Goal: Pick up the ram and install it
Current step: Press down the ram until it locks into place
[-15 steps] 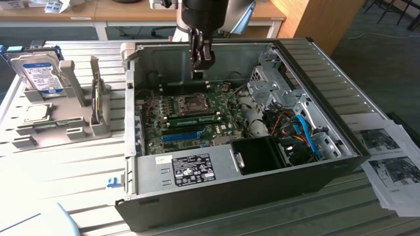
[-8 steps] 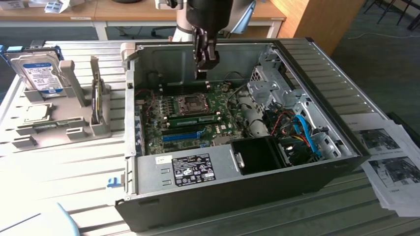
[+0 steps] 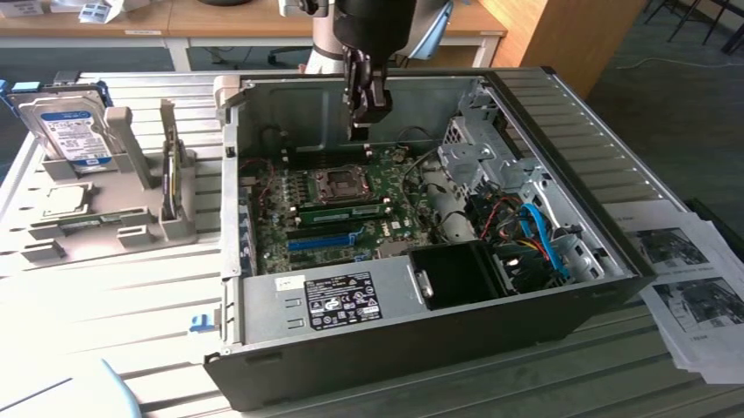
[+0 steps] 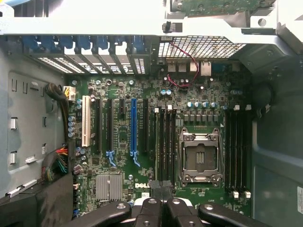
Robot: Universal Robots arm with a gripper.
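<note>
Hovering over the open computer case (image 3: 581, 148), the gripper (image 3: 362, 124) hangs above the motherboard (image 3: 384, 228) with its fingers clenched together. No stick shows between them, so it looks to be grasping nothing. In the wrist view the gripper (image 4: 161, 204) sits over the end of the dark memory slots (image 4: 165, 146), just beside the empty processor socket (image 4: 199, 158).

The ram (image 3: 344, 209) appears in the exterior view as a long, pale green strip lying along one of those slots, between the processor socket (image 3: 341, 181) and the blue slot (image 3: 320, 242). It lies straight and level with the board, apart from the gripper above it.

Judging from this, the pick-up and carry are done and the ram is in its slot. Whether it is pressed fully home, with the end clips snapped shut, is too small to tell. That check is what may remain.

On the surface (image 3: 104, 305) to the exterior view's left of the case stands a grey rack (image 3: 139, 226) holding a hard drive (image 3: 72, 131), well apart from the gripper.
</note>
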